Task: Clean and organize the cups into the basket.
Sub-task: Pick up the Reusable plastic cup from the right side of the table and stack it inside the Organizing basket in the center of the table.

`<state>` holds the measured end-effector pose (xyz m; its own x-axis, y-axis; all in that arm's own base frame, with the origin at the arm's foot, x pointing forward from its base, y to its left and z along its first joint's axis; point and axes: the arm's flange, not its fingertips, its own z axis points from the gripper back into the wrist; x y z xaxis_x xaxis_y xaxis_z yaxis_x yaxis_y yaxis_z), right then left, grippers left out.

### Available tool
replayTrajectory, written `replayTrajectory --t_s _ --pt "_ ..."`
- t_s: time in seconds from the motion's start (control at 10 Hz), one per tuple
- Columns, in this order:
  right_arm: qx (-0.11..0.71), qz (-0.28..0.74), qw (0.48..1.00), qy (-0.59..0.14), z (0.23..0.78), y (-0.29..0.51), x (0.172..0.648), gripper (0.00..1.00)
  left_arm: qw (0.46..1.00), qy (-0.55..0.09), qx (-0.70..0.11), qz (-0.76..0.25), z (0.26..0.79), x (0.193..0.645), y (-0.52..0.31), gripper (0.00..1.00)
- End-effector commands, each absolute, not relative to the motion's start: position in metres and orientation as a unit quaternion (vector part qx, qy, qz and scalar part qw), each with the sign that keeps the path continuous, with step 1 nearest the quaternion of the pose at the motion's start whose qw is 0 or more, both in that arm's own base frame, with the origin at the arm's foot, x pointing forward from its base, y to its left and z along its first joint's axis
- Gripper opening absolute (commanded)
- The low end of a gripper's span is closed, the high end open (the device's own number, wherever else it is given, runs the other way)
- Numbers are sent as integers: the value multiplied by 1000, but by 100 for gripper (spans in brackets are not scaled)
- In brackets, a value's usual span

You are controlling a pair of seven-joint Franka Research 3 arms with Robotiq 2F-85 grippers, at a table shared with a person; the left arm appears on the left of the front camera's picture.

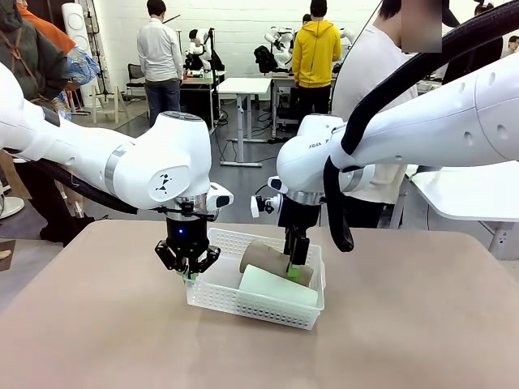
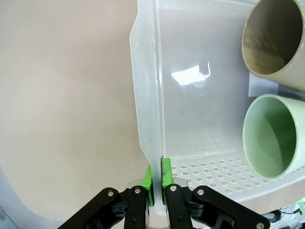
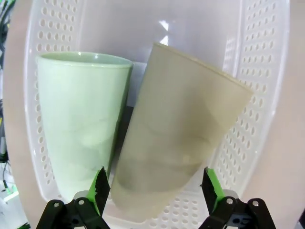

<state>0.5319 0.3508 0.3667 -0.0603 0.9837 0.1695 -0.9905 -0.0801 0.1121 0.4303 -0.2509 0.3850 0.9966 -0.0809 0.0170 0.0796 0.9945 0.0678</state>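
The left claw is closed on the thin rim of the white basket, at its left end. One green pad is inside the wall and the other is outside.

The right claw points down into the basket and is wide open. Its two pads stand on each side of the narrow end of the brown cup, and a little space shows between the pads and the cup, so it is not gripped.

The brown cup lies on its side in the basket, along the far wall. The pale green cup lies on its side just beside it, along the near wall. Both cups have their open mouths toward the end that the left claw holds.

The basket stands about in the middle of the tabletop, well away from the near edge. A person in a white top stands behind the far edge.
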Motion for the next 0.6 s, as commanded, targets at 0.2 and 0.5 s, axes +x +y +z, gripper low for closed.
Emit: replayTrajectory --t_s 0.2,0.5 --pt "103 729 676 -26 377 350 531 100 998 -16 38 -41 388 431 -251 0" --pt "103 729 676 -26 377 350 531 100 998 -16 38 -41 388 431 -251 0"
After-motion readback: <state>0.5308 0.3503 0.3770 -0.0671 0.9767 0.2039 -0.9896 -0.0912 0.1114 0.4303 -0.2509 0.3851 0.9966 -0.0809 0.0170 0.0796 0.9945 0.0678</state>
